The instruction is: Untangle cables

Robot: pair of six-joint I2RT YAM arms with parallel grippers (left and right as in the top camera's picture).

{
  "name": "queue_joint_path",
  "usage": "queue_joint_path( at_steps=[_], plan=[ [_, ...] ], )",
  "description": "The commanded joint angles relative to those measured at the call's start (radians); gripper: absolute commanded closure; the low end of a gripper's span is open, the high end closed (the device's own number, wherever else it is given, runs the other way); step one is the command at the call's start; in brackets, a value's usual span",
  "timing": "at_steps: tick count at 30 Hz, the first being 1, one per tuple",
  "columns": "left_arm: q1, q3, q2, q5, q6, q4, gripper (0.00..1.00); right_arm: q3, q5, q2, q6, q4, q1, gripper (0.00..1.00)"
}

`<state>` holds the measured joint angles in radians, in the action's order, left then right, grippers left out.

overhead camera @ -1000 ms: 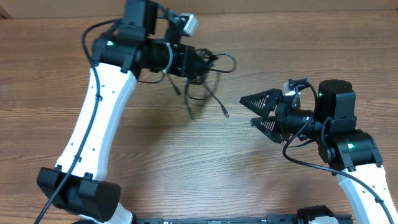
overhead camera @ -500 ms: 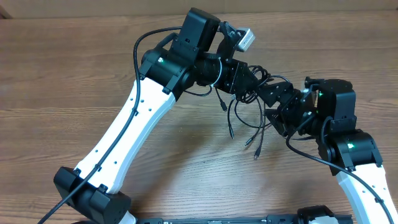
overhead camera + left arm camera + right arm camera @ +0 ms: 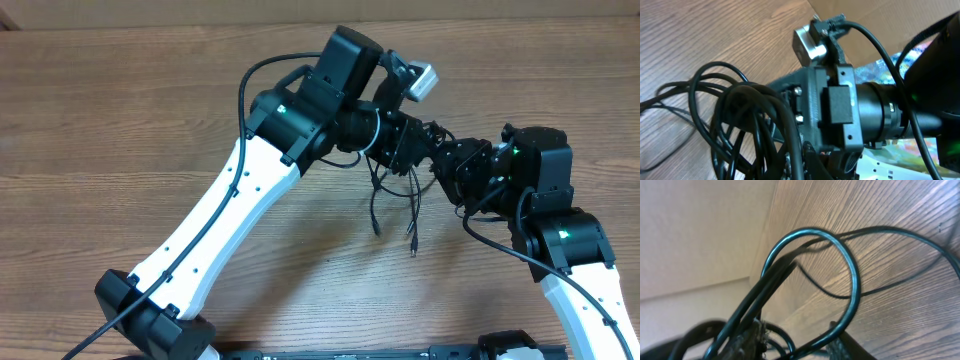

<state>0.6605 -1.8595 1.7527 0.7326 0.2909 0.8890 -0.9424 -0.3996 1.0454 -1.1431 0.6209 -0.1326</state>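
The cables (image 3: 378, 205) are thin black cords bunched in a tangle and held up over the table, with loose ends and plug tips (image 3: 411, 240) dangling below. My left gripper (image 3: 425, 140) is shut on the bunch; in the left wrist view the cables (image 3: 740, 125) loop out to the left of the gripper (image 3: 800, 167). My right gripper (image 3: 447, 160) meets it from the right. In the right wrist view a cable loop (image 3: 852, 280) runs between my fingers, which stand partly closed round strands with a gap still showing at the right gripper (image 3: 790, 347).
The wooden table (image 3: 100, 100) stretches left and front of the arms. The right arm's wrist body (image 3: 840, 100) fills the middle of the left wrist view, very near the left gripper. A pale wall borders the table's far edge.
The left arm has carried the cable bunch rightward to the right gripper. The right gripper's jaws, wide apart before, have narrowed round the strands.
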Motion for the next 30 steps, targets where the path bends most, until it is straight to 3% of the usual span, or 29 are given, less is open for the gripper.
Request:
queue_joint_path(
  at_steps=[1,6,9,14,18,21,30],
  plan=[
    [0.03,-0.013,-0.003,0.027,0.017,-0.008,0.96,-0.006,0.037,0.0,-0.039,-0.008,-0.003,0.63],
    [0.046,-0.013,-0.003,0.027,0.026,-0.008,0.96,-0.006,0.04,0.0,-0.066,-0.01,-0.003,0.7],
    [0.053,-0.013,-0.003,0.026,0.024,-0.008,0.96,-0.006,0.009,0.0,-0.064,-0.01,-0.003,0.96],
    [0.051,-0.013,-0.003,-0.103,0.023,0.006,0.96,-0.006,-0.1,-0.006,0.056,-0.012,-0.003,0.96],
    [0.027,-0.013,-0.003,-0.347,0.024,0.089,0.96,-0.006,-0.21,-0.077,0.185,-0.065,-0.003,0.96],
    [-0.013,-0.013,-0.003,-0.448,0.024,0.134,0.96,-0.006,-0.22,-0.177,0.191,-0.114,-0.003,0.96],
    [-0.175,-0.013,-0.003,-0.472,-0.015,0.212,0.96,-0.007,-0.205,-0.369,0.145,-0.16,0.034,0.96]
  ],
)
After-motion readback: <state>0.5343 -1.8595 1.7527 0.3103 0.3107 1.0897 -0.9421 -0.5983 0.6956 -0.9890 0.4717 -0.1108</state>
